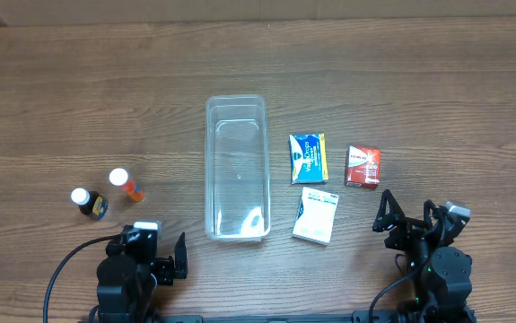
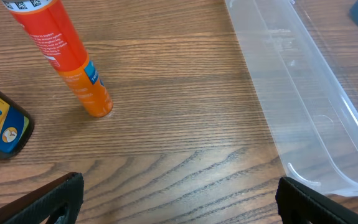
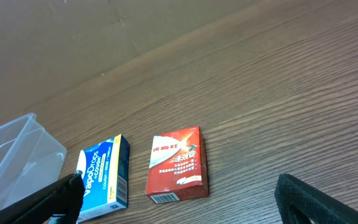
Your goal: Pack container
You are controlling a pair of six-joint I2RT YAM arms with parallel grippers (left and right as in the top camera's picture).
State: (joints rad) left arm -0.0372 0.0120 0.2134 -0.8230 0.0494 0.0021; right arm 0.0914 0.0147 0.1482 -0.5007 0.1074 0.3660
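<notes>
The clear plastic container (image 1: 237,168) lies lengthwise mid-table and looks bare inside; it also shows in the left wrist view (image 2: 303,93) and the right wrist view (image 3: 10,155). A blue box (image 1: 308,158) (image 3: 104,171), a red box (image 1: 362,166) (image 3: 175,165) and a white box (image 1: 316,215) lie flat to its right. An orange bottle (image 1: 125,184) (image 2: 66,53) and a dark bottle (image 1: 88,203) (image 2: 1,124) stand to its left. My left gripper (image 1: 170,256) (image 2: 179,199) is open and empty at the front left. My right gripper (image 1: 410,218) (image 3: 179,199) is open and empty at the front right.
The table is brown wood grain (image 1: 419,81). The boxes lie just beyond my right gripper, the bottles just beyond my left. The table's far edge (image 1: 258,20) meets a dull brown wall.
</notes>
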